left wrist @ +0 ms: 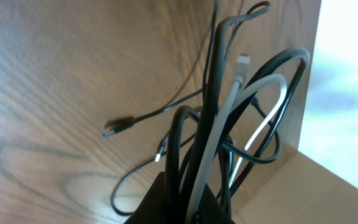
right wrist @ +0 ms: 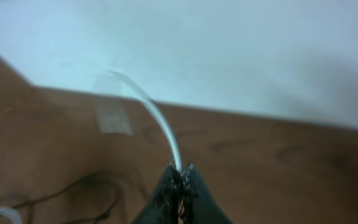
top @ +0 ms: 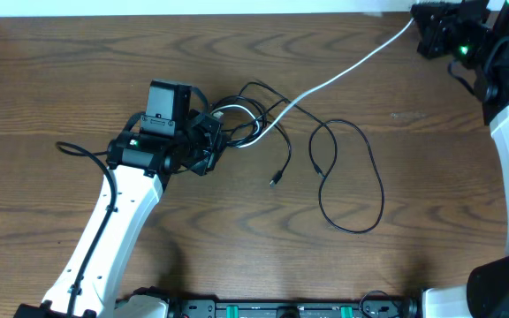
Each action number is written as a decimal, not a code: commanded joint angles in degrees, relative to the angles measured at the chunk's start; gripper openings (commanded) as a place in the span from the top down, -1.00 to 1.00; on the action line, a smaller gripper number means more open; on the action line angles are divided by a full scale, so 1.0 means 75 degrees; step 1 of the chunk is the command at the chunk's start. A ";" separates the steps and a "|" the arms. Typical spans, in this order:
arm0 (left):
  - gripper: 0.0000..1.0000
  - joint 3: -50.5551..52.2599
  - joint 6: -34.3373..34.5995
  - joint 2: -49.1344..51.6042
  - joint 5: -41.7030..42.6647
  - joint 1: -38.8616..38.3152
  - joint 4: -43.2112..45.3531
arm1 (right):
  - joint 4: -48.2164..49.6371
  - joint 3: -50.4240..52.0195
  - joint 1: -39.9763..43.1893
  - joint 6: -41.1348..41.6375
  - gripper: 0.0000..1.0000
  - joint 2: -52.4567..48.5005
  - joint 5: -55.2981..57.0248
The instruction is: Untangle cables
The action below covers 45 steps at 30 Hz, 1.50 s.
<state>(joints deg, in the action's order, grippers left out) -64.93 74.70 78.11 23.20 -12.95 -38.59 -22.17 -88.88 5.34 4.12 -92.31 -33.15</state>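
– So, how far along is the untangling?
– Early to middle, by my reading. I have the white cable (top: 343,75) drawn out in a long line across the table (top: 60,71), from the tangle (top: 246,119) up to the far right corner. Its near end is not free: it loops back into the knot among the black strands. One black cable (top: 360,181) lies in an open loop to the right of the knot, apart from the white one except where they cross close to the tangle.
– Jaws?
– My left gripper (top: 208,146) is closed on the tangle itself. The left wrist view shows several strands running together into the fingers. My right gripper (top: 424,31) is pinched on the white cable, fingertips together around it in the right wrist view.
– What is left?
– Judgement only: draw the white cable clear of the knot, then part the black ones and lay each out alone. None lies fully separate yet.
– Count?
– White cables: one. Black cables: at least two, possibly three; the knot hides which strand belongs to which. Plug ends in sight: at least four, namely a white plug (left wrist: 243,60), a black plug, a blue-tipped plug (left wrist: 112,129) and a small light-tipped end (left wrist: 160,152) beside the bundle. Grippers: two, both gripping.
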 commanded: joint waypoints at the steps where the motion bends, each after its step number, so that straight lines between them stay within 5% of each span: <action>1: 0.85 0.0026 -0.1679 -0.0085 0.0029 0.0003 0.0370 | -0.0402 -0.0038 -0.0157 -0.0093 0.95 -0.0064 -0.0662; 5: 0.84 0.0026 -0.4173 -0.0085 0.0697 0.0003 0.1370 | -0.0997 -0.0038 -0.0382 -0.0694 0.67 -0.0064 -0.0662; 14: 0.85 0.0026 -0.6164 -0.0085 0.0708 0.0003 0.3599 | -0.2821 -0.0038 -0.0551 -0.1224 0.72 -0.0064 -0.0635; 25: 0.85 0.0026 -0.7213 -0.0085 0.1614 -0.0006 0.4526 | -0.2690 -0.0038 -0.1556 -0.3072 0.22 -0.0064 -0.3316; 45: 0.84 0.0026 -0.7268 -0.0085 0.3375 -0.0134 0.3590 | -0.1845 -0.0032 -0.3416 -0.1929 0.24 -0.0189 -0.0615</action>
<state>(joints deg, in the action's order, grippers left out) -64.69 20.95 78.11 44.05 -13.93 -10.96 -36.60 -88.86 -19.97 -12.49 -92.64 -40.69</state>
